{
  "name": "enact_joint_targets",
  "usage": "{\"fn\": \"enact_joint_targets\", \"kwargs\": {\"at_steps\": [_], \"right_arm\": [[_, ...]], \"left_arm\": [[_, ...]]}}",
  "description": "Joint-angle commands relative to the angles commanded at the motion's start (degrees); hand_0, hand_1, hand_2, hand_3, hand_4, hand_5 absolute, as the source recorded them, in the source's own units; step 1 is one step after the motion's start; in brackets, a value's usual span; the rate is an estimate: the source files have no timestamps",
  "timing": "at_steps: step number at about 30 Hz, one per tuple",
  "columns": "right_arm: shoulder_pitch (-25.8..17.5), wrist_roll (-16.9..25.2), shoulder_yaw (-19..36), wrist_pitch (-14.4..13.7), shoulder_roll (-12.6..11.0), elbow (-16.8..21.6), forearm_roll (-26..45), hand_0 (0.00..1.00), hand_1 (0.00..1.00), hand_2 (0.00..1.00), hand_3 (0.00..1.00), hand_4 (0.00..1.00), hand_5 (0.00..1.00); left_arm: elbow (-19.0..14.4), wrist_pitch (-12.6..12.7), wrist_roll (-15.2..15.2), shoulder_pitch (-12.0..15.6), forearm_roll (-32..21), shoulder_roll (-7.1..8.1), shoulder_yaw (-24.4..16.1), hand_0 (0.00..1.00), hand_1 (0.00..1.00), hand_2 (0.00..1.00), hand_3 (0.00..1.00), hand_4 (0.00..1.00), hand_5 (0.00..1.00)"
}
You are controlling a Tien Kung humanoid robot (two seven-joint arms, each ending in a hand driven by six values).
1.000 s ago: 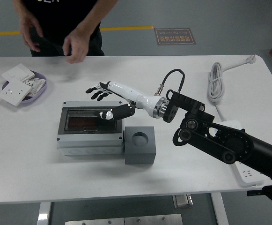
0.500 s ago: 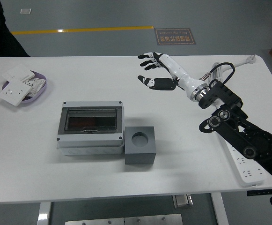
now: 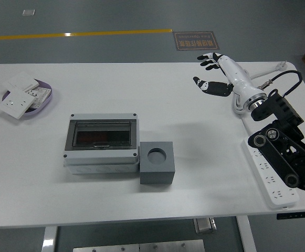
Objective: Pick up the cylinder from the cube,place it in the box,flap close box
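White bench [image 3: 142, 210] over grey floor; box [image 3: 102, 143] at centre, flap down; cube [image 3: 157, 163] touching its right corner, socket empty; cylinder not visible, likely inside box; right hand [image 3: 213, 73] raised far right, fingers spread, holding nothing; task looks complete

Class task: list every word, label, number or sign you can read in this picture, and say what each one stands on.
Floor sign beyond the table: it carries print, but too small and blurred to read.
Grey box: no readable label.
Grey cube: no text.
White switch plates in the purple dish: no readable marks.
White power strip: no readable print.
Nothing here can be quoted.
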Motion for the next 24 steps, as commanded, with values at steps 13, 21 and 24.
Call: {"fn": "enact_joint_targets", "kwargs": {"at_steps": [13,21,24], "right_arm": [[-0.84,-0.76,0.41,-0.61,-1.76,3.17,-8.24,0.644,0.568,0.657,0.753,0.885,0.4],[-0.6,1.56,-0.95,0.15,-2.84,3.6,-3.07,0.613,0.561,0.644,0.726,0.872,0.423],[-0.76,4.16,-1.99,2.54,-3.18,4.37,1.56,0.613,0.561,0.644,0.726,0.872,0.423]], "left_arm": [[0.0,0.04,0.07,-0.53,0.13,0.51,-0.13,0.923,0.852,0.854,0.951,0.002,0.002],[0.0,0.04,0.16,-0.54,0.37,0.87,-0.32,0.923,0.852,0.854,0.951,0.002,0.002],[0.0,0.02,0.11,-0.5,0.43,0.94,-0.43,0.923,0.852,0.854,0.951,0.002,0.002]]}}
